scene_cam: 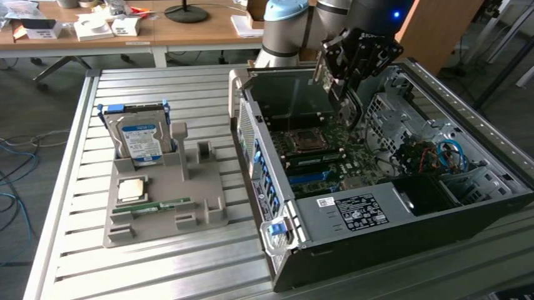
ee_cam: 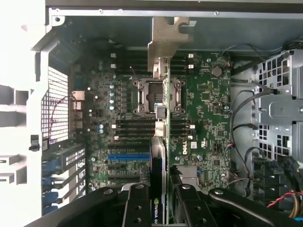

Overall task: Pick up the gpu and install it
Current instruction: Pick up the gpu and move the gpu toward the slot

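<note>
Gripper (ee_cam: 161, 189): jaws clamped on the gpu (ee_cam: 159, 151), edge-on
Position: above the motherboard (ee_cam: 203, 104), mid-case (scene_cam: 367, 250), unseated
Care: square it to the expansion slots (ee_cam: 128, 163), bracket (ee_cam: 166, 38) at the case's rear edge, press evenly

The arm (scene_cam: 279, 50) is built of smooth silver-grey tubes, with a pale blue cap (scene_cam: 284, 9) on one joint. Its wrist end is a glossy black housing (scene_cam: 376, 15) with a small blue light (scene_cam: 396, 14) glowing on it. The gripper (scene_cam: 346, 78) is black, made of hinged metal links. Its fingers (ee_cam: 137, 208) are matte black, with round pin heads (ee_cam: 108, 191) at the pivots.
</note>
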`<state>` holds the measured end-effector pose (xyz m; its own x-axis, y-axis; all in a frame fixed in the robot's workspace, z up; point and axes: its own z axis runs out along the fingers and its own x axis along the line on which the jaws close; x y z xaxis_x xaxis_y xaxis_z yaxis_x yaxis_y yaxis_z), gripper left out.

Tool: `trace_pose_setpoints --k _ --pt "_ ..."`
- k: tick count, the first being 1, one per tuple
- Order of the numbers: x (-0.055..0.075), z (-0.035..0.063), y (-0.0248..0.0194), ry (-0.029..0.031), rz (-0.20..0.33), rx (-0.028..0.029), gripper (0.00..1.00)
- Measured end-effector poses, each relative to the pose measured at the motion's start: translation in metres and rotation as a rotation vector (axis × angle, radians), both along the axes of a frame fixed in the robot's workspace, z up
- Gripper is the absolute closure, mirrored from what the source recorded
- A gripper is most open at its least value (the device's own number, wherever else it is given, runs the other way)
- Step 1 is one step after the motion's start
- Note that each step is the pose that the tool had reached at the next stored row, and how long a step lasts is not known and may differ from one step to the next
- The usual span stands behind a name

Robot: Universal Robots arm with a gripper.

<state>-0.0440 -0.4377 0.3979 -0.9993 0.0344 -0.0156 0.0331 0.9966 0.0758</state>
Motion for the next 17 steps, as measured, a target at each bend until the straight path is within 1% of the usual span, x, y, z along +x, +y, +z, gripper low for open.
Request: trace_pose_setpoints --k 7,15,17 --pt "0.000 -0.0118 0.0000 0.0000 0.000 0.0013 0.74" --pt "0.000 -0.0263 0.0000 0.0000 0.000 0.0014 0.74" --pt "0.000 -0.0286 0.0000 0.0000 0.000 0.0014 0.74"
